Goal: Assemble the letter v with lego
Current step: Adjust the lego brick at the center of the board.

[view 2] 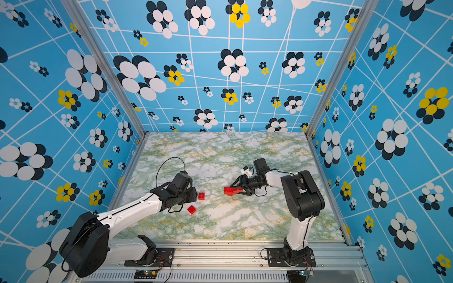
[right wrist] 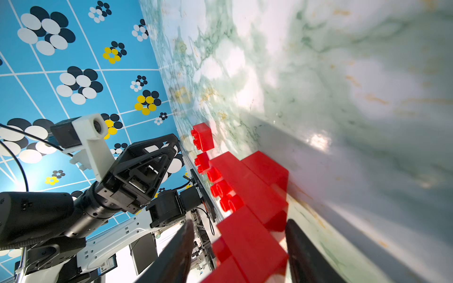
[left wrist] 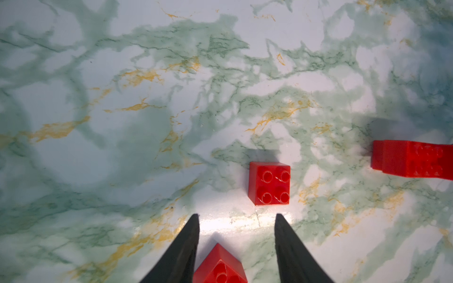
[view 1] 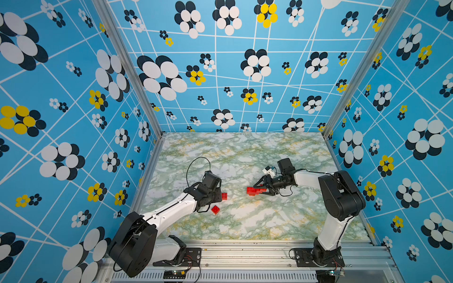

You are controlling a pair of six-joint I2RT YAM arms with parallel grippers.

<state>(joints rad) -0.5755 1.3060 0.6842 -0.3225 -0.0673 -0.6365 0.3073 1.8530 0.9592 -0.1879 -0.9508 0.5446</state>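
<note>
Bimanual cell as I see it from the remote station. The left gripper [left wrist: 236, 216] hangs over the marbled table [view 1: 245, 220] with its jaws apart and nothing clamped. A single brick [left wrist: 269, 183] of lego lies studs-up just ahead of its fingertips, and a second brick [left wrist: 219, 267], turned cornerwise, shows between the fingers [left wrist: 181, 250] closer to the wrist; I cannot tell whether it is touched. The stepped cluster [view 1: 253, 190] of red bricks, the partly built letter v, lies near the table's middle. The right gripper [right wrist: 240, 221] straddles its near end, jaws apart, with a narrow gap visible beside one finger [right wrist: 179, 247]. Both loose bricks sit well apart from the cluster in both top views.
</note>
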